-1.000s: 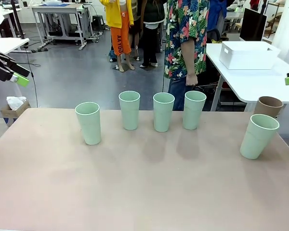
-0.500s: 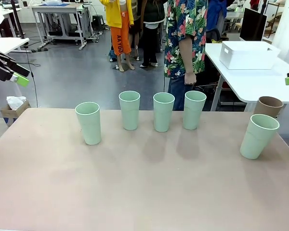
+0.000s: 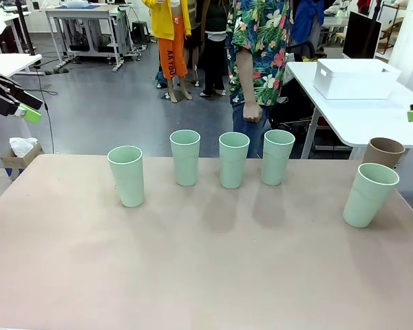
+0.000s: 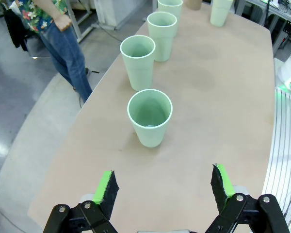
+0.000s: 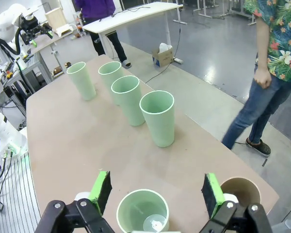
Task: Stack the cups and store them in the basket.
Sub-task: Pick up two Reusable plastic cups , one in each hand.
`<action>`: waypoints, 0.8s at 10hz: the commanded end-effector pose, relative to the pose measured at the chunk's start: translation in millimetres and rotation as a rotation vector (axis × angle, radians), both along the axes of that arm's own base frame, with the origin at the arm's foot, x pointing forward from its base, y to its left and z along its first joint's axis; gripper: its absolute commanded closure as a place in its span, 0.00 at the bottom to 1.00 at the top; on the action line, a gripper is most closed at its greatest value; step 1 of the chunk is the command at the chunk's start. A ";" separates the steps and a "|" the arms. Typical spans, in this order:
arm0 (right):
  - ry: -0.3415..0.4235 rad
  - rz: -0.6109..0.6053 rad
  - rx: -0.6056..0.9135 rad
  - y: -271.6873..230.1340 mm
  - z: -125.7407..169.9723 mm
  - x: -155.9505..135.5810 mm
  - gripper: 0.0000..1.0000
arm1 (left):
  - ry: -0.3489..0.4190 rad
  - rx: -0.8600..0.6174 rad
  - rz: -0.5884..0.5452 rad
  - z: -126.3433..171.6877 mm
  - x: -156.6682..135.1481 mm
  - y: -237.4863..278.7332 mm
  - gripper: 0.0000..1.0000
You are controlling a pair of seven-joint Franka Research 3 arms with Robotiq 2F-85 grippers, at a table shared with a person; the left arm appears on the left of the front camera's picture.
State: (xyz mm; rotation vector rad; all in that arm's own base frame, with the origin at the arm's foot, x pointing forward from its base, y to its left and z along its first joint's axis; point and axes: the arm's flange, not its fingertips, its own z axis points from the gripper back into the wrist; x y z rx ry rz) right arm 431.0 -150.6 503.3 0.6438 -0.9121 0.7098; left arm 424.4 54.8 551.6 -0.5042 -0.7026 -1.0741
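Four pale green cups stand upright in a row across the table: (image 3: 126,175), (image 3: 185,157), (image 3: 234,159), (image 3: 277,157). A fifth green cup (image 3: 369,194) stands at the right, with the brown cup (image 3: 384,151) just behind it. My left gripper (image 3: 29,106) hangs open beyond the table's left edge; in its wrist view the left gripper (image 4: 165,184) looks down at the nearest cup (image 4: 149,117). My right gripper (image 5: 157,191) is open above the fifth green cup (image 5: 142,211), the brown cup (image 5: 240,191) beside it. The white basket (image 3: 354,78) sits on a side table at the far right.
A person in a flowered shirt (image 3: 261,41) stands just past the far edge, a fist (image 3: 251,111) hanging behind the row of cups. The near half of the tan table (image 3: 193,275) is bare. More people and benches stand farther back.
The person has stepped to the left, the hanging hand moving from behind the fourth cup toward the third. Both arms and all cups are still.
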 end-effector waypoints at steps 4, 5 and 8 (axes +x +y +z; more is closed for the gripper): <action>-0.005 0.002 0.000 0.9 1.1 0.2 0.00 | -0.001 -0.005 -0.008 2.2 -0.2 0.6 0.00; -0.005 0.002 0.000 0.9 1.1 0.2 0.00 | -0.001 -0.005 -0.008 2.2 -0.2 0.6 0.00; -0.005 0.002 0.000 0.9 1.1 0.2 0.00 | -0.001 -0.005 -0.008 2.2 -0.2 0.6 0.00</action>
